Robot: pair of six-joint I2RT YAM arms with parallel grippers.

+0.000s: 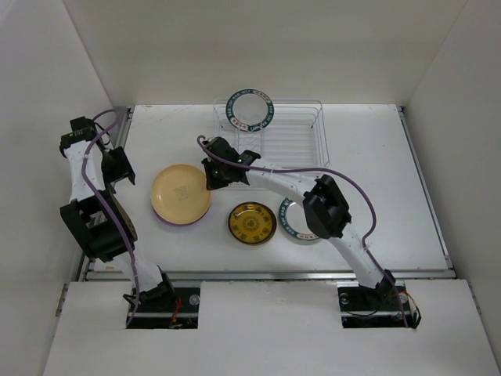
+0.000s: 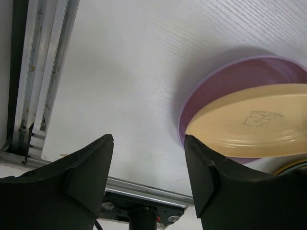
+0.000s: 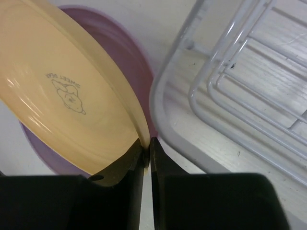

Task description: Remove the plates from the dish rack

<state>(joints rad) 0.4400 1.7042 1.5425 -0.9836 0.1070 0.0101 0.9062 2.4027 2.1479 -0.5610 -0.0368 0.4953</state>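
Pale yellow plate (image 1: 182, 196): out of the dish rack (image 1: 301, 139), tilted over the lavender plate (image 2: 230, 81) on the table (image 1: 376, 180).
Right gripper (image 3: 146, 149): pinched nearly closed on the yellow plate's rim.
Right wrist view alone: that pinch, with the rack's corner wire just beside it.
Top view alone: the teal-rimmed plate (image 1: 249, 110) upright in the rack; the dark-gold plate (image 1: 251, 222) and a white plate (image 1: 288, 220), half under the right arm, flat on the table.
Left gripper (image 2: 148, 140): jaws wide apart, holding nothing.
Count: five plates, one rack, two arms.
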